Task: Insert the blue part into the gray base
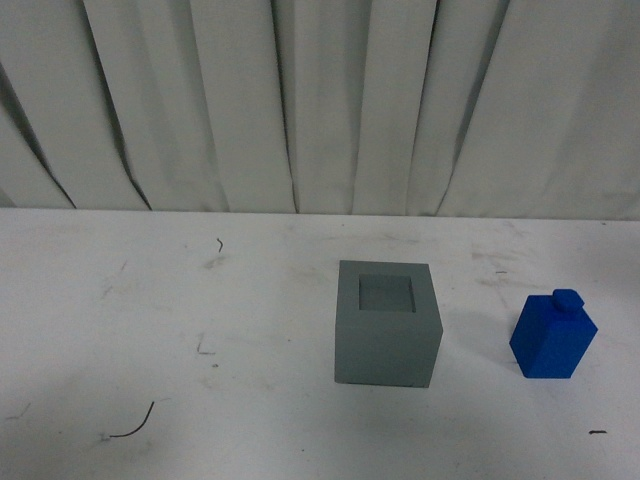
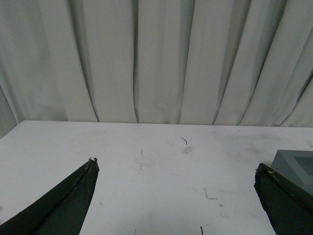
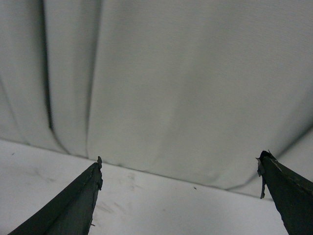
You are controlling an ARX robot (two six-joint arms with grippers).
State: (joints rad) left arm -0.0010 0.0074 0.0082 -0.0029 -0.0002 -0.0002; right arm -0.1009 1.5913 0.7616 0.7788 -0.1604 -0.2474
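The gray base [image 1: 388, 323] is a matte cube with a square recess in its top, standing upright near the middle of the white table in the front view. To its right, apart from it, stands the blue part [image 1: 553, 335], a bright blue block with a small knob on top. Neither arm shows in the front view. My left gripper [image 2: 176, 166] is open over bare table, and a corner of the gray base [image 2: 297, 166] shows beside one finger. My right gripper [image 3: 180, 164] is open too, facing the curtain, with nothing between its fingers.
A white table [image 1: 150, 330] with scuff marks and a thin dark thread [image 1: 135, 425] near the front left. A pleated white curtain [image 1: 320, 100] hangs behind the table's far edge.
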